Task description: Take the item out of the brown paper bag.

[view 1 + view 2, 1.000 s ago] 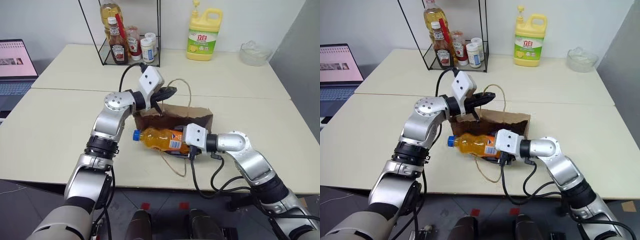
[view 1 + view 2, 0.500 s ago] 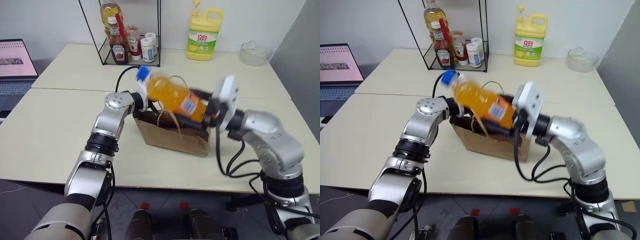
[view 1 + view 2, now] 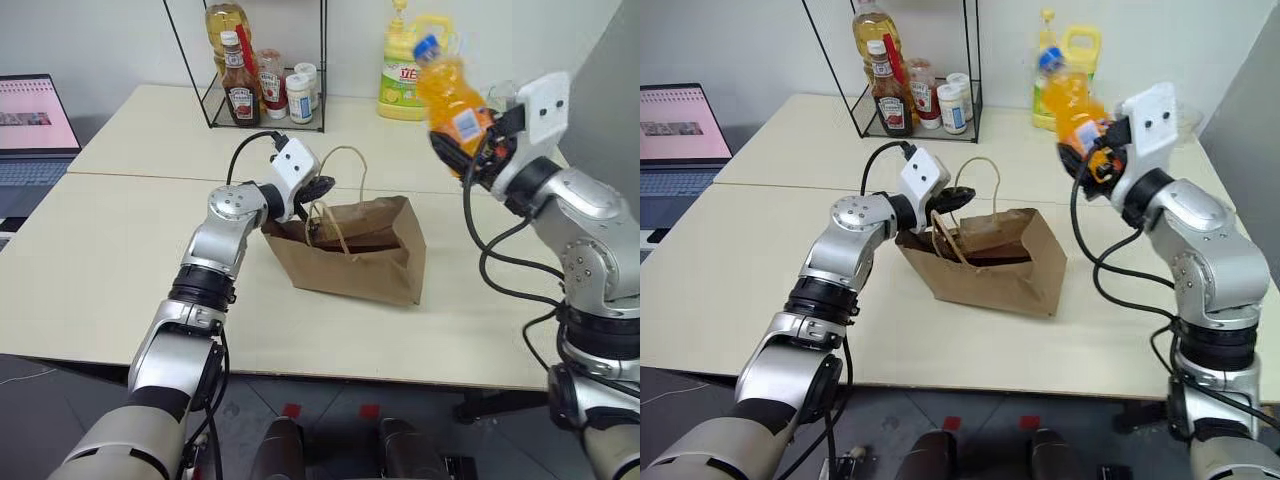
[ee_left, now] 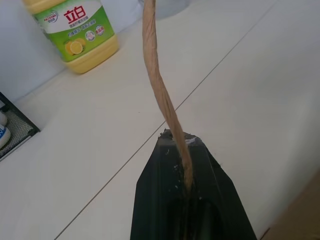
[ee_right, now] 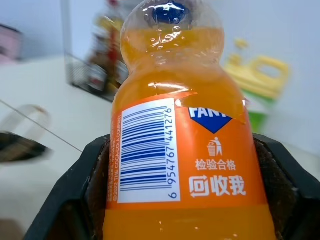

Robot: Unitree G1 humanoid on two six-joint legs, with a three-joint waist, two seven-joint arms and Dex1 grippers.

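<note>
My right gripper clamps the bottle, raised clear above the table, right of the bag. My left gripper pinches a bag handle, closed tight on it.

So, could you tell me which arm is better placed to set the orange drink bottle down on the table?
The right. Its gripper already holds the orange drink bottle raised over the table, clear of the brown paper bag. The left gripper is shut on the bag's handle.
</note>
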